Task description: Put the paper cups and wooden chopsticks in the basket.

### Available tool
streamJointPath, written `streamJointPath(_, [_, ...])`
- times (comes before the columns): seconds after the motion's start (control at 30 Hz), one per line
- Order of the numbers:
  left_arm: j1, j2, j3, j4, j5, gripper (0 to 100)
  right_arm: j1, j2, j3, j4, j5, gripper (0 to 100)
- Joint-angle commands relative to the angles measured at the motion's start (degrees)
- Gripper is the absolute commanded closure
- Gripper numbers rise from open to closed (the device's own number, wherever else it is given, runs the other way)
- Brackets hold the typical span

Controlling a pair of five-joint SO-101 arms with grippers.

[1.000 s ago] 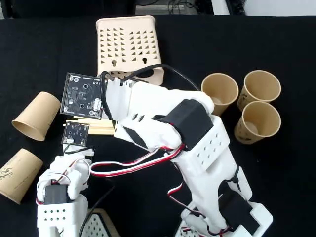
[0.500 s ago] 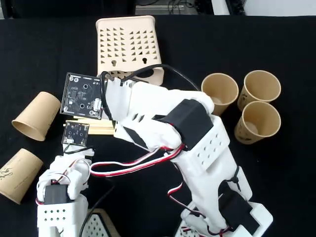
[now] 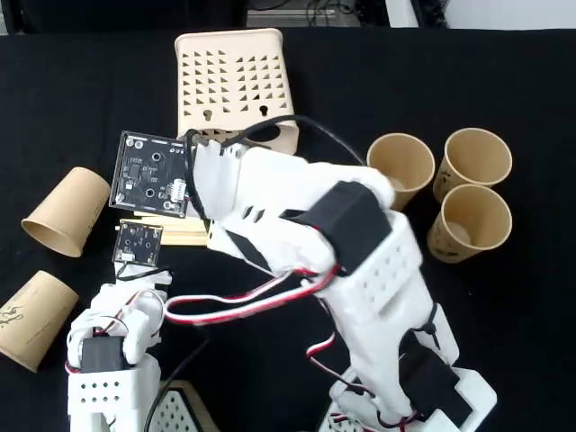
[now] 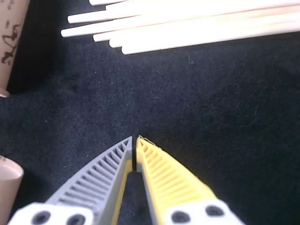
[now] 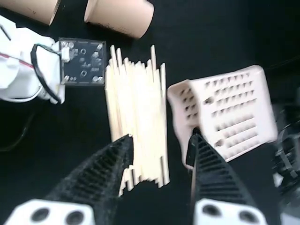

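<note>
A black cloth covers the worktop (image 3: pixel 504 81), with dark clutter along its far edge. The cream basket (image 3: pixel 236 85) sits at the far middle with a perforated wall facing up; I cannot tell which way its opening faces. Three upright cups (image 3: pixel 400 166) (image 3: pixel 475 160) (image 3: pixel 468 223) cluster at the right, well apart from the basket. Two tipped cups (image 3: pixel 67 211) (image 3: pixel 31 319) lie on their sides at the left.

The chopsticks (image 5: pixel 138 122) lie in a loose bundle just beside the basket. From above, the right arm (image 3: pixel 360 243) stretches across the middle of the worktop and hides most of the bundle. Only a short end shows, between the two camera boards (image 3: pixel 151 174).

The right tool (image 5: pixel 161 138) hangs part open above the bundle, holding nothing, with one finger over the sticks and the other over the basket's near edge. The left tool (image 4: pixel 136 140) has its tips pressed together on nothing, low over bare cloth. It points toward the chopsticks' ends, with a tipped cup off to one side.
</note>
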Motion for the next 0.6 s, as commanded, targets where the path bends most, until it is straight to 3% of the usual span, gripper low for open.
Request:
streamJointPath(0.0, [0.0, 0.0, 1.0, 0.3, -0.1, 97, 2.3, 1.2, -8.0, 1.8, 0.4, 79.4])
streamJointPath(0.2, [0.0, 0.0, 1.0, 0.3, -0.1, 97, 6.9, 6.5, -9.9, 1.9, 0.7, 79.4])
streamJointPath(0.57, [0.0, 0.0, 1.0, 0.3, -0.1, 97, 6.7, 7.0, -9.9, 2.0, 0.6, 79.4])
